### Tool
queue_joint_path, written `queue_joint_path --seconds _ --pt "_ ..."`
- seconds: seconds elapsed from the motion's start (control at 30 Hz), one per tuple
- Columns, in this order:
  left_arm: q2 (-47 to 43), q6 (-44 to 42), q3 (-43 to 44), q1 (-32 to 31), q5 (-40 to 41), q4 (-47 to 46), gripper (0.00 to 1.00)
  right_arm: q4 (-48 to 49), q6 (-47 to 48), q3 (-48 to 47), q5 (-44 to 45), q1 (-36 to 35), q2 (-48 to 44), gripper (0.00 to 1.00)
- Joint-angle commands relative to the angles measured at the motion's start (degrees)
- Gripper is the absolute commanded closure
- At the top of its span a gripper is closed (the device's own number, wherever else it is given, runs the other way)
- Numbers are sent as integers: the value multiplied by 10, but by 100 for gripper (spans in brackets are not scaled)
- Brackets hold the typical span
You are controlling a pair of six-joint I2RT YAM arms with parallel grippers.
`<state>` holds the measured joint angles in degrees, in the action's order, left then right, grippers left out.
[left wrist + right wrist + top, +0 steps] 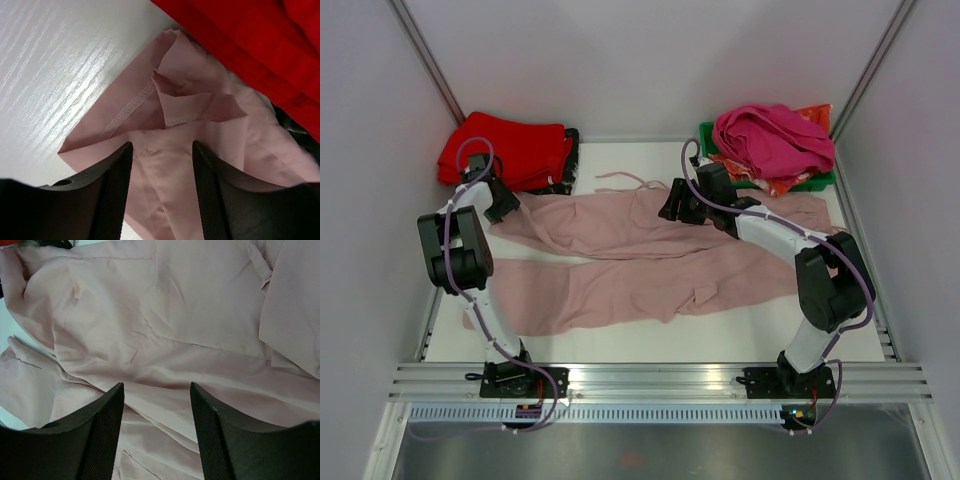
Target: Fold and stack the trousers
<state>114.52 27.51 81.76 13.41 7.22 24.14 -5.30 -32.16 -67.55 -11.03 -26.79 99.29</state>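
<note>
Over the folded hem at the far left end of the trousers, the left gripper hangs with its fingers wide apart, holding nothing. The right gripper is spread open and empty too, above the middle of the pink cloth. The trousers lie flat across the white table, one leg behind the other, so I think the first fold is not yet made. Next, the left gripper alone should drop down, pinch the far leg's hem, and draw it a little nearer while the right stays still. Both arms reach forward with bent elbows and wrists tipped down. The left one is just beside the red clothes.
</note>
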Motion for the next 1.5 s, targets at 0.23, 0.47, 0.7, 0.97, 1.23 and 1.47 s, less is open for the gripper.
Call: queue_joint_path --seconds 0.23,0.47,0.7,0.97,1.23,1.47 --pt "62 -25 60 -20 85 86 49 5 7 1 17 -2 -18 38" --pt "71 -40 61 -19 114 108 66 5 8 1 18 -1 -16 38" --pt "41 -37 32 -20 103 85 98 1 9 0 16 -1 -16 38" --pt "-72 -36 0 -15 99 71 98 -6 13 -9 7 -2 -12 38" --pt "-177 5 -96 13 112 62 98 -8 21 11 5 -2 -25 38" --pt "-265 42 -236 47 98 42 98 -15 32 25 7 -1 -39 38"
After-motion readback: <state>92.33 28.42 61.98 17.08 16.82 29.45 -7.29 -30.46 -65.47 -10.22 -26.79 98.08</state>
